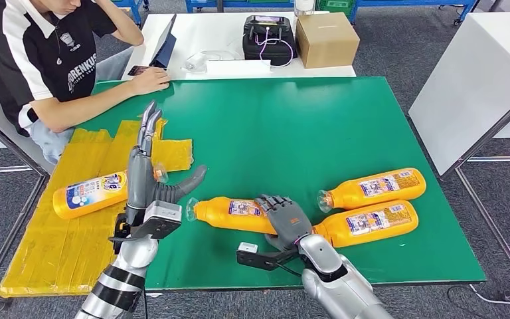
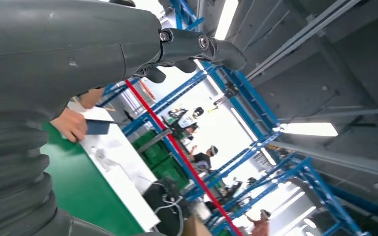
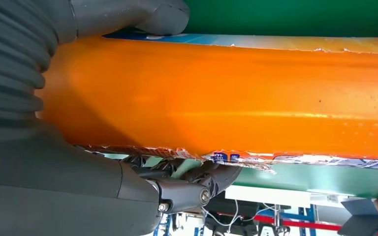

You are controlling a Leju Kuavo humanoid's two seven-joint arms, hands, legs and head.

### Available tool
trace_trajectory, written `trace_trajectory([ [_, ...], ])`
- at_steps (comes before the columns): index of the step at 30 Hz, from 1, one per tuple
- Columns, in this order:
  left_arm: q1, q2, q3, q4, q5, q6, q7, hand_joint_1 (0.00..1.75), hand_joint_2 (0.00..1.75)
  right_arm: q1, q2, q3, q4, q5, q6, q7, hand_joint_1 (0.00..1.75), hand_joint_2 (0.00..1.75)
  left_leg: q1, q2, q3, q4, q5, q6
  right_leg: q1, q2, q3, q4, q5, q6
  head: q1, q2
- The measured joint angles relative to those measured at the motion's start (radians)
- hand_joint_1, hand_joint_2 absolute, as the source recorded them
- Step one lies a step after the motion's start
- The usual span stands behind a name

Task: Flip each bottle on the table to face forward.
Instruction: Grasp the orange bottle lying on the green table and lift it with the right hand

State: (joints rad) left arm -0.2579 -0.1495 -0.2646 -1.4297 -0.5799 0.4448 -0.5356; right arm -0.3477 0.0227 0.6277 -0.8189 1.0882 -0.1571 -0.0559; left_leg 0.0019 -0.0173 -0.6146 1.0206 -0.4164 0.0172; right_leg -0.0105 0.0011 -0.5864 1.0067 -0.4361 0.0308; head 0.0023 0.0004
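Several orange bottles lie on their sides on the green table point(image 1: 292, 126). My right hand point(image 1: 284, 218) grips the middle bottle point(image 1: 231, 212) near its base; in the right wrist view the thumb point(image 3: 142, 14) and fingers point(image 3: 197, 182) wrap the orange body point(image 3: 236, 93). Two more bottles point(image 1: 375, 187) point(image 1: 370, 223) lie side by side to the right, labels up. A fourth bottle point(image 1: 89, 194) rests on the yellow cloth point(image 1: 60, 246) at the left. My left hand point(image 1: 146, 169) stands upright beside that bottle's cap end, fingers straight, thumb spread, holding nothing; its fingers point(image 2: 197, 46) point at the ceiling.
A person point(image 1: 33, 60) sits at the back left with a hand point(image 1: 147, 80) on the table's far corner. Behind stands a white table point(image 1: 226, 33) with a cardboard box point(image 1: 325, 38), a black device point(image 1: 267, 36) and a tablet point(image 1: 163, 43). Another white table point(image 1: 471, 80) stands to the right.
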Motion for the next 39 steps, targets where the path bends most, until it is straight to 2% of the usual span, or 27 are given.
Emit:
trace_trajectory([
  [13,0.029,0.0,-0.035,-0.06,0.068,-0.08,0.007,0.0,1.75,0.002,0.013,-0.032,0.006,-0.059,-0.046,-0.022,1.75,1.75,0.0,-0.001,0.001,0.0,0.004,0.002,0.0,0.0,0.012,0.0,0.002,0.001,0.0,0.0],
  [14,0.032,0.001,-0.035,-0.063,0.094,-0.118,0.015,0.0,1.75,0.012,0.016,-0.04,-0.007,-0.067,-0.068,-0.023,1.75,1.75,0.0,-0.002,0.0,0.0,0.004,0.002,0.0,-0.001,0.012,0.0,0.002,0.001,0.0,0.0],
  [19,0.058,0.01,-0.033,-0.075,0.284,-0.427,0.074,0.0,1.75,0.134,0.04,-0.135,-0.198,-0.115,-0.186,-0.049,1.75,1.75,0.0,-0.004,-0.009,0.0,0.004,0.002,0.0,-0.001,0.004,0.0,0.003,0.001,0.0,0.0],
  [24,0.056,0.019,-0.033,-0.033,0.43,-0.627,0.109,0.0,1.75,0.215,0.079,-0.224,-0.381,-0.231,-0.312,-0.16,1.75,1.75,0.0,-0.003,-0.013,0.001,0.005,0.001,0.0,-0.001,-0.002,0.0,0.003,0.001,0.0,0.0],
  [26,0.043,0.021,-0.034,0.0,0.483,-0.677,0.116,0.0,1.75,0.237,0.092,-0.257,-0.427,-0.289,-0.351,-0.209,1.75,1.75,0.0,-0.003,-0.015,0.001,0.005,0.001,0.0,-0.001,-0.003,0.0,0.003,0.001,0.0,0.0],
  [33,-0.005,0.022,-0.041,0.089,0.533,-0.709,0.128,0.0,1.75,0.288,0.131,-0.322,-0.522,-0.423,-0.43,-0.344,1.75,1.75,0.0,-0.003,-0.019,0.001,0.005,0.001,0.0,-0.001,-0.007,0.0,0.003,0.001,-0.001,0.0],
  [39,-0.028,0.02,-0.064,0.141,0.546,-0.713,0.136,0.0,1.75,0.29,0.167,-0.342,-0.553,-0.476,-0.432,-0.38,1.75,1.75,0.0,-0.003,-0.019,0.001,0.005,0.001,0.0,-0.001,-0.007,0.001,0.003,0.001,-0.001,0.0],
])
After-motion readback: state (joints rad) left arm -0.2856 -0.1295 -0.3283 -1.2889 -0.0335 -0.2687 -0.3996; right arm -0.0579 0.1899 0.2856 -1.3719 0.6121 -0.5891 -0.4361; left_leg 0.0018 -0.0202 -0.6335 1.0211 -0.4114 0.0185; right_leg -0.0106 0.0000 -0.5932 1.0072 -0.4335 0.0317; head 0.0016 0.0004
